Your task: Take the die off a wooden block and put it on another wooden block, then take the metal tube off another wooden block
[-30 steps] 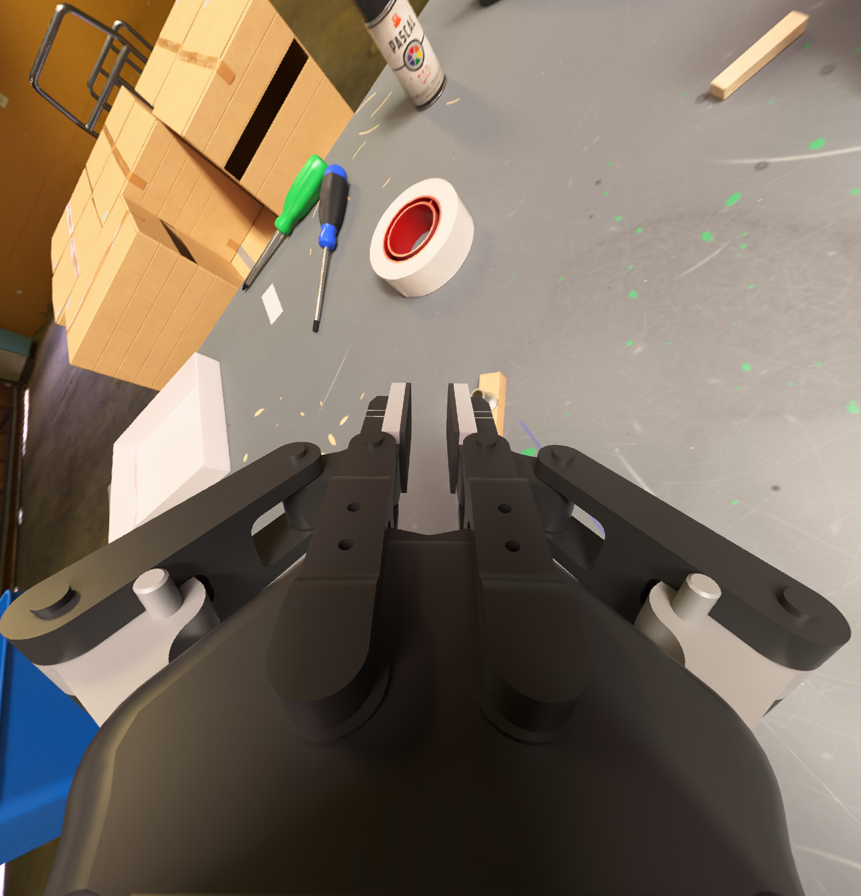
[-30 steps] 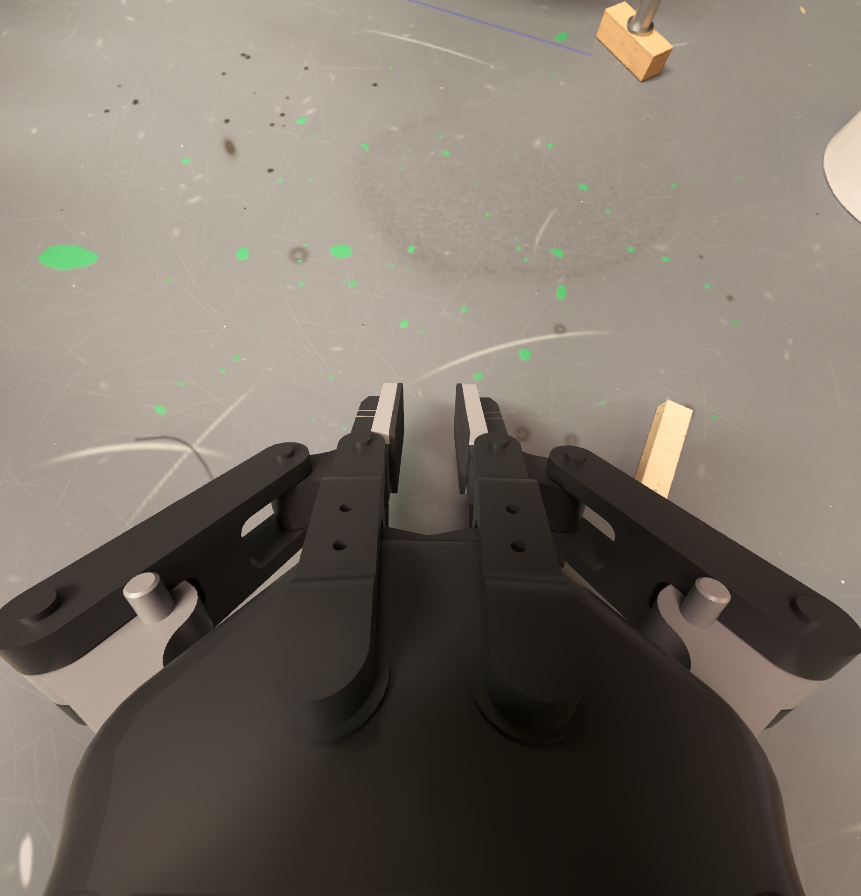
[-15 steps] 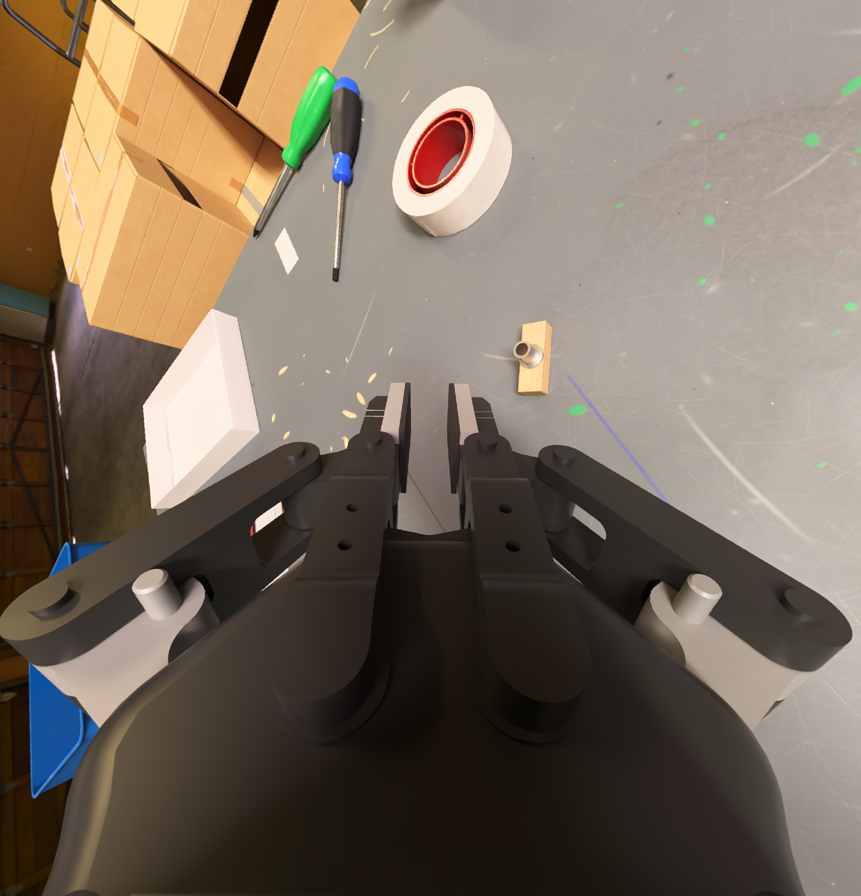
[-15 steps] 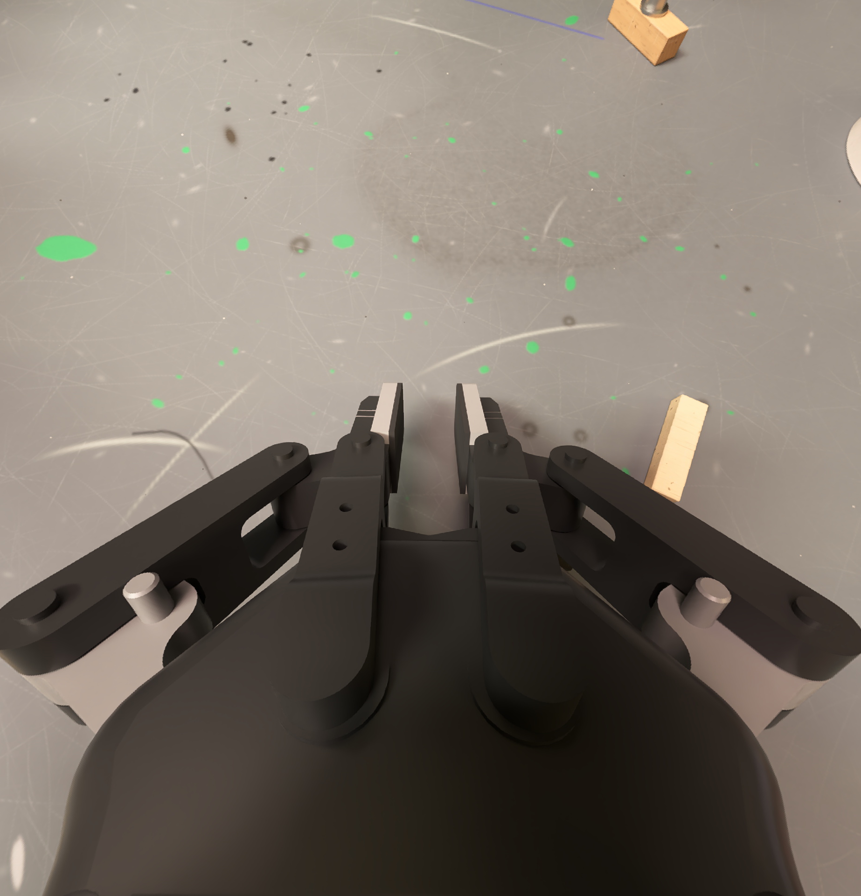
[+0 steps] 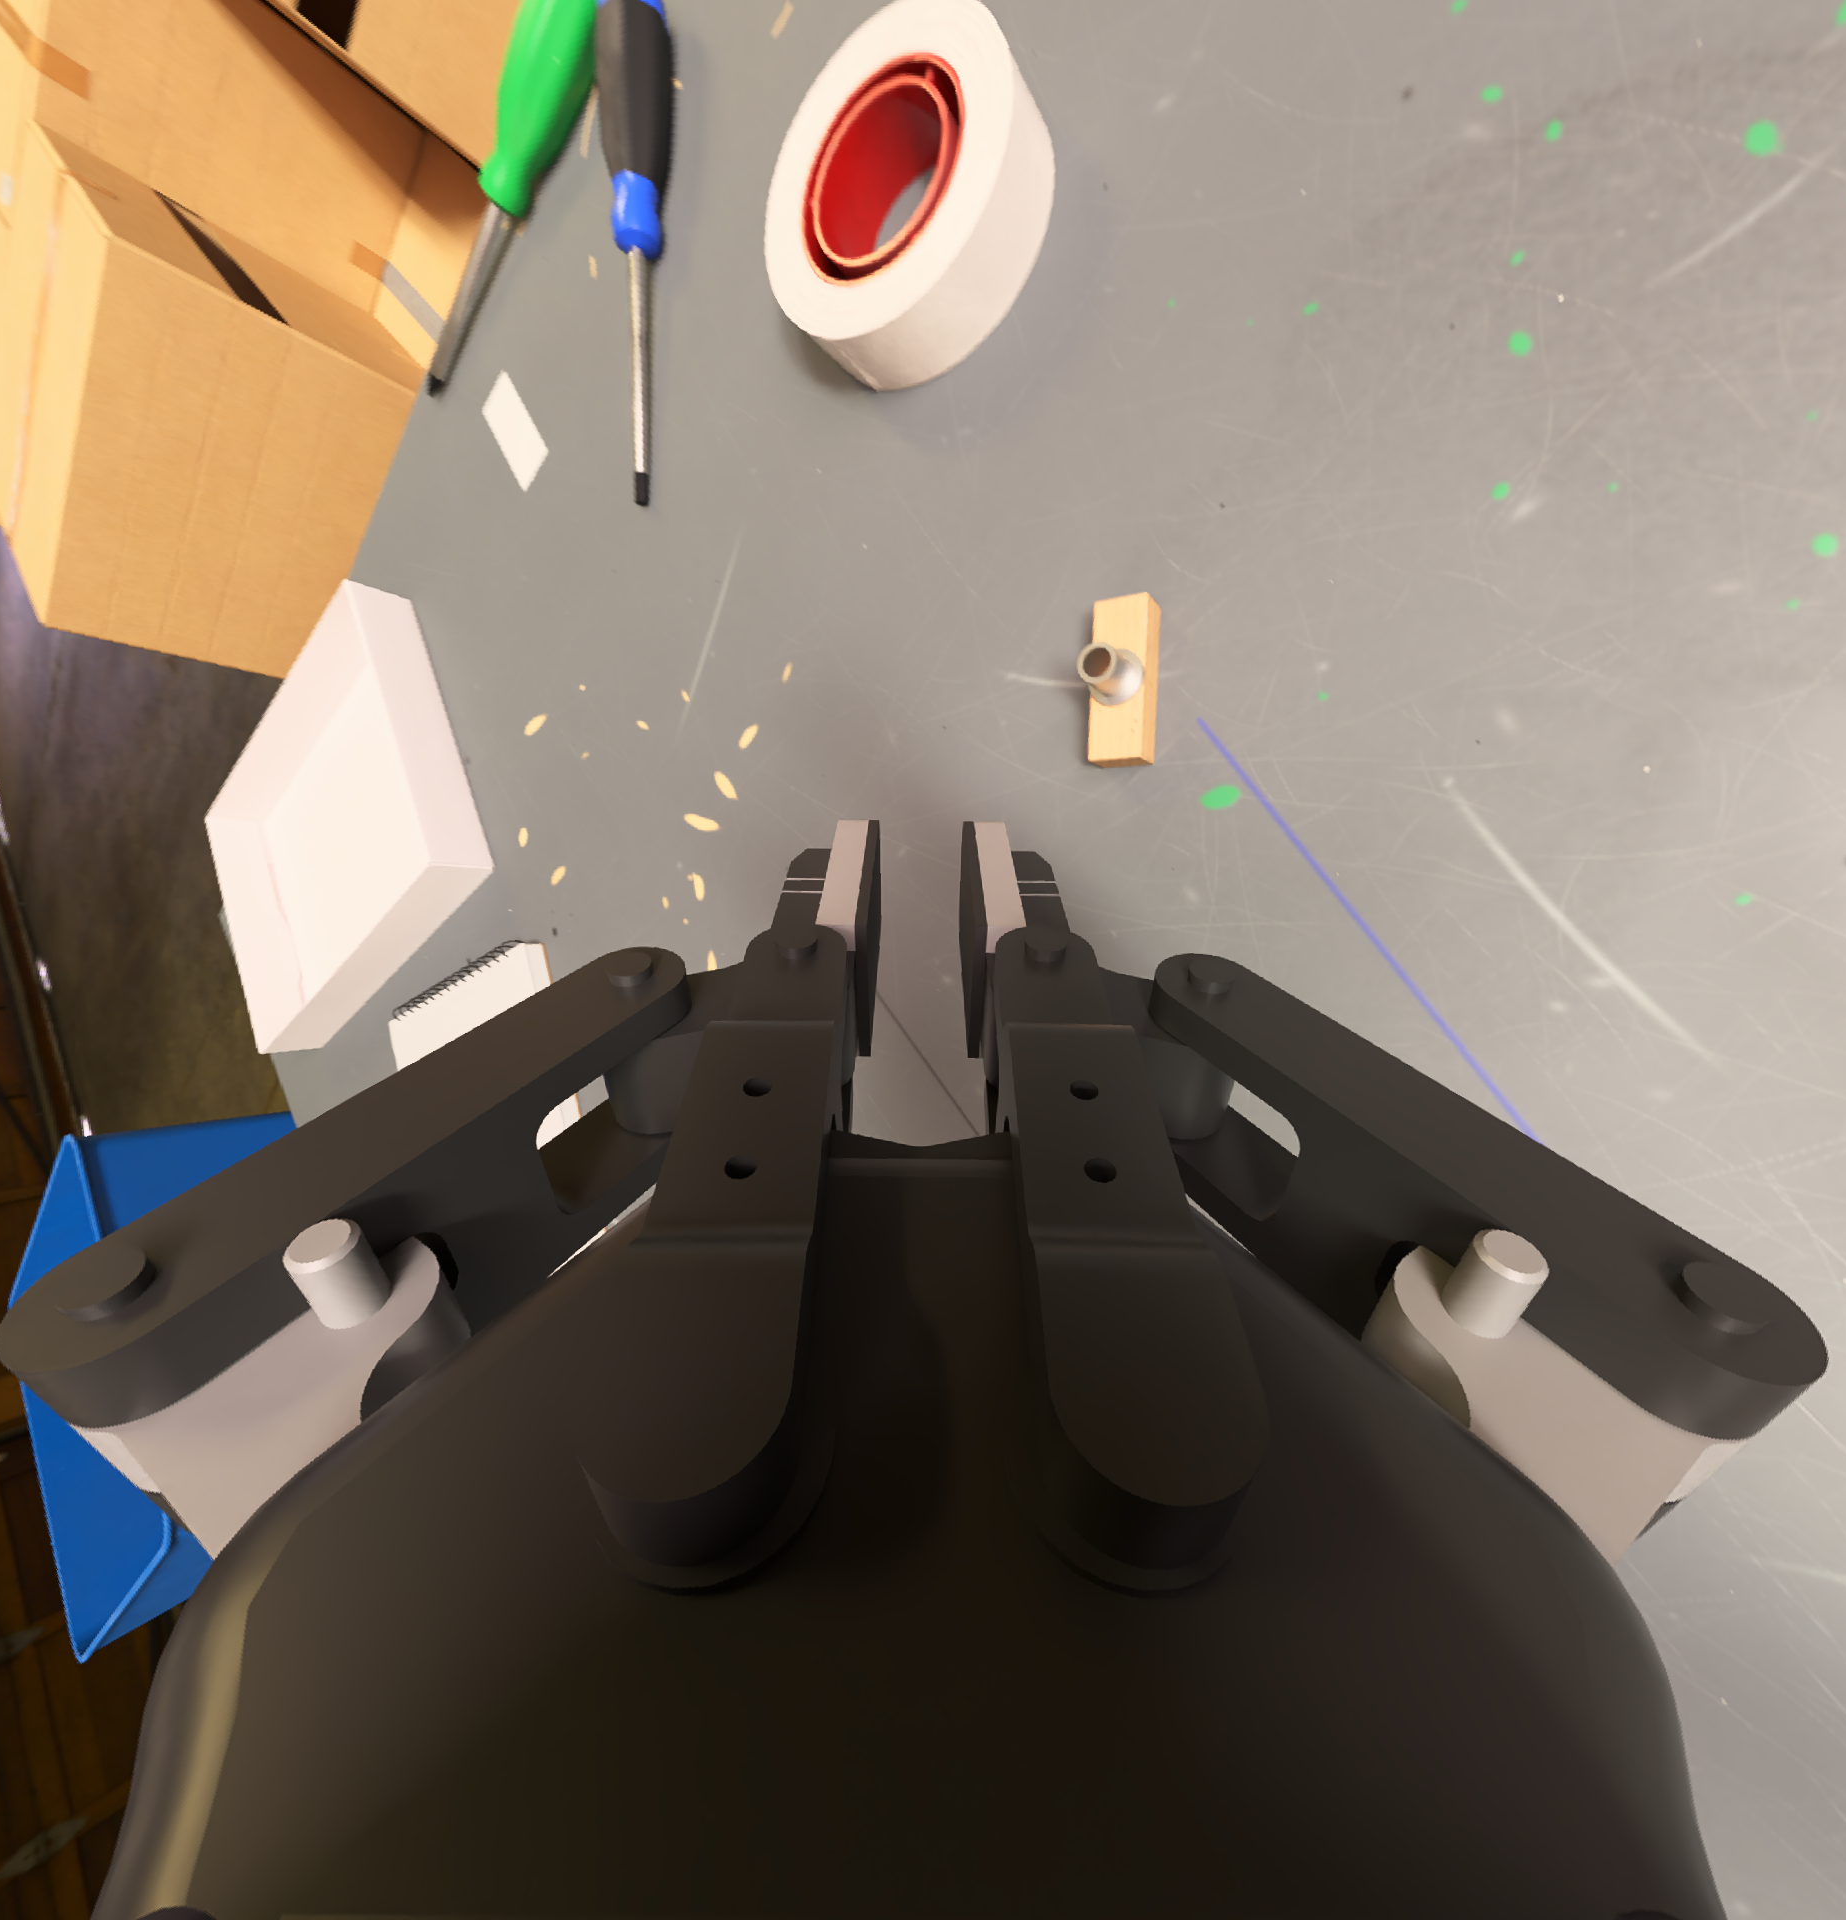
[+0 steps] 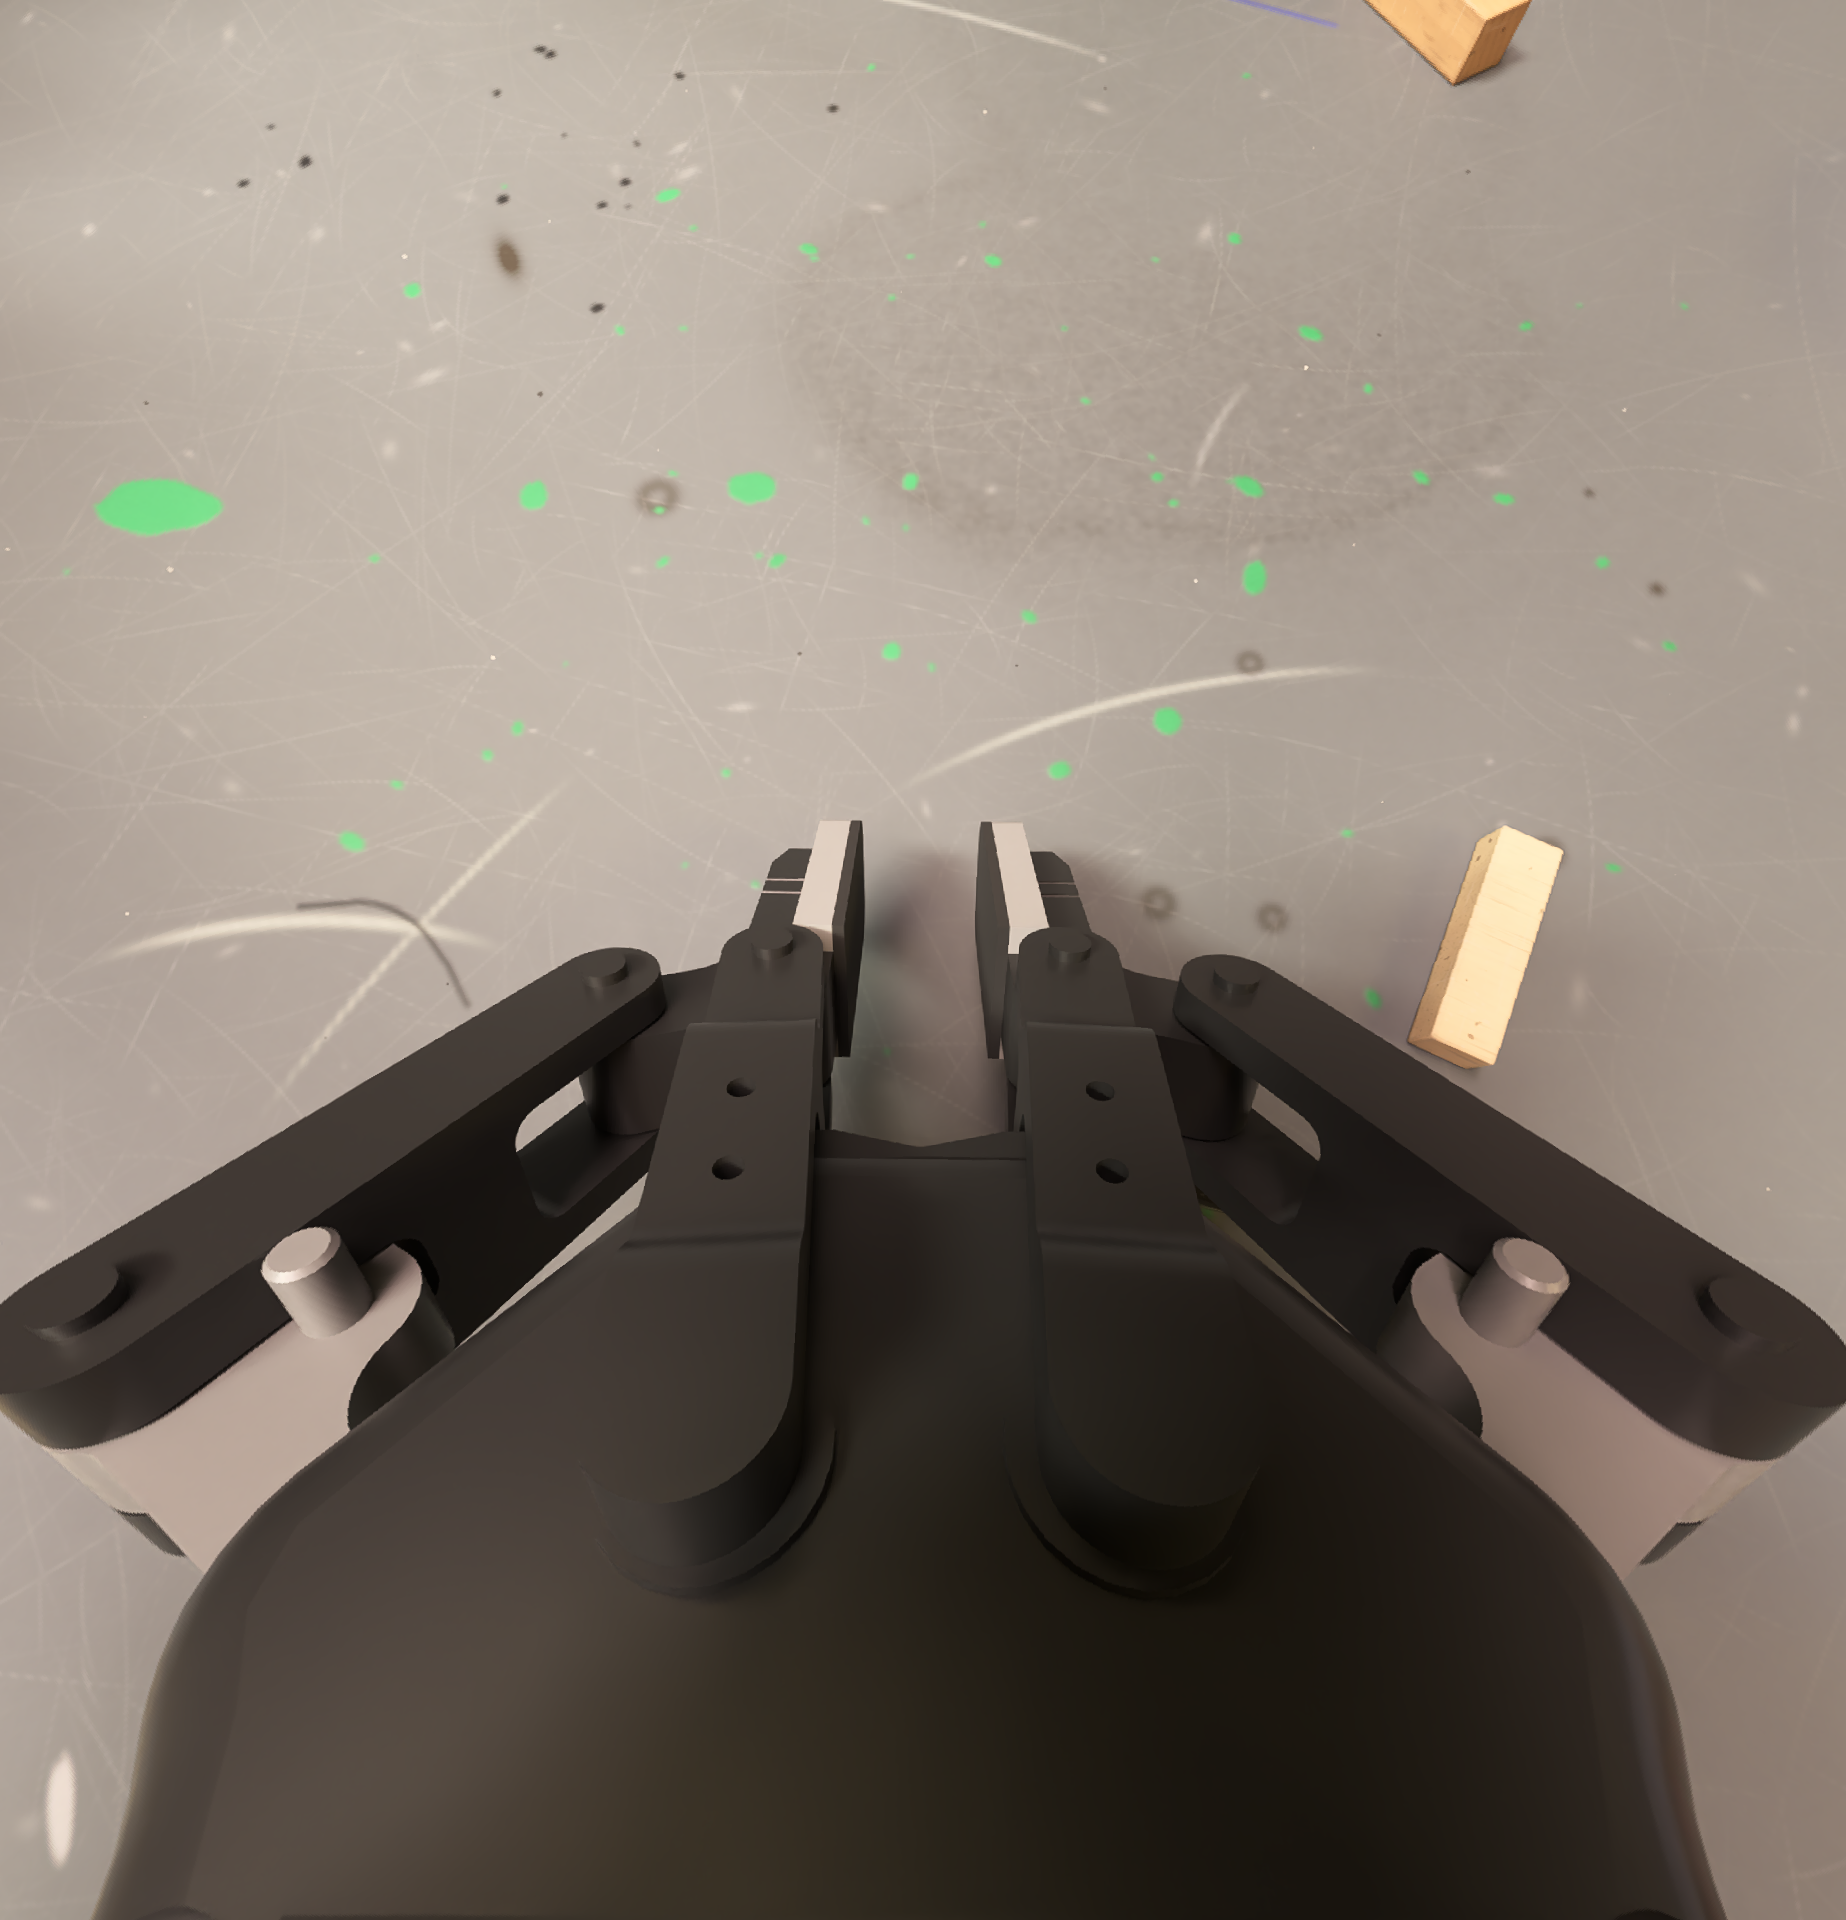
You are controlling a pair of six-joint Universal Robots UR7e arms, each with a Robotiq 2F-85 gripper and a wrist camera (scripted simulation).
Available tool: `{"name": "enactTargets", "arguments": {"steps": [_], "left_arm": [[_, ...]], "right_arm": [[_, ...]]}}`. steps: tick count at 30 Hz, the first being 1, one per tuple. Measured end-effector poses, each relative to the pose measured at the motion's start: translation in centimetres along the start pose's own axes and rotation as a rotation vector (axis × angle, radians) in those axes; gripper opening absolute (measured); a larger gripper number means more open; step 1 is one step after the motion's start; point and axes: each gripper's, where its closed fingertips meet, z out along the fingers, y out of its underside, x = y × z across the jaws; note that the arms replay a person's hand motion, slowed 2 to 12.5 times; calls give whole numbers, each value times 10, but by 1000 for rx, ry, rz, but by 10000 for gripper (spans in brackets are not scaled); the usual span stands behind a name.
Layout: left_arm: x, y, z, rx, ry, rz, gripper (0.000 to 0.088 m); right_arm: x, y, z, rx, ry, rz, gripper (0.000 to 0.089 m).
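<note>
In the left wrist view a short metal tube (image 5: 1106, 670) stands upright on a small wooden block (image 5: 1125, 727), ahead and right of my left gripper (image 5: 921, 836). That gripper's jaws stand a narrow gap apart with nothing between them. In the right wrist view my right gripper (image 6: 919, 836) hangs low over the bare grey table, also narrowly open and empty. A pale wooden block (image 6: 1485, 945) with nothing on it lies right of its fingers. A corner of the tube's block (image 6: 1459, 36) shows at the top edge. No die is in view.
A white tape roll with a red core (image 5: 908, 197), a green screwdriver (image 5: 529, 135) and a blue-and-black one (image 5: 633, 208) lie far ahead. Cardboard boxes (image 5: 171, 364), a white box (image 5: 347, 810), a notepad (image 5: 472, 997) and a blue bin (image 5: 98, 1455) line the table's left edge.
My left gripper has drawn back from the tube's block, which was beside its right finger and now lies well ahead. In the right view things slid outward. Both jaw gaps are unchanged.
</note>
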Motion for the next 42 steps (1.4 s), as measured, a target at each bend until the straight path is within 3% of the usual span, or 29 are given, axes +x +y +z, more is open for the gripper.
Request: {"name": "enactTargets", "arguments": {"steps": [11, 18, 32, 42], "left_arm": [[25, 24, 14, -143, 150, -8, 149], [32, 36, 21, -210, 185, -1, 165], [47, 23, 29, -183, 238, 44, 194], [51, 4, 42, -116, 249, 62, 201]], "right_arm": [[0, 0, -1, 6, -3, 4, 197], [-1, 0, -1, 9, -9, 5, 198], [0, 1, -1, 10, -9, 7, 198], [0, 2, -2, 11, -6, 9, 198]]}}
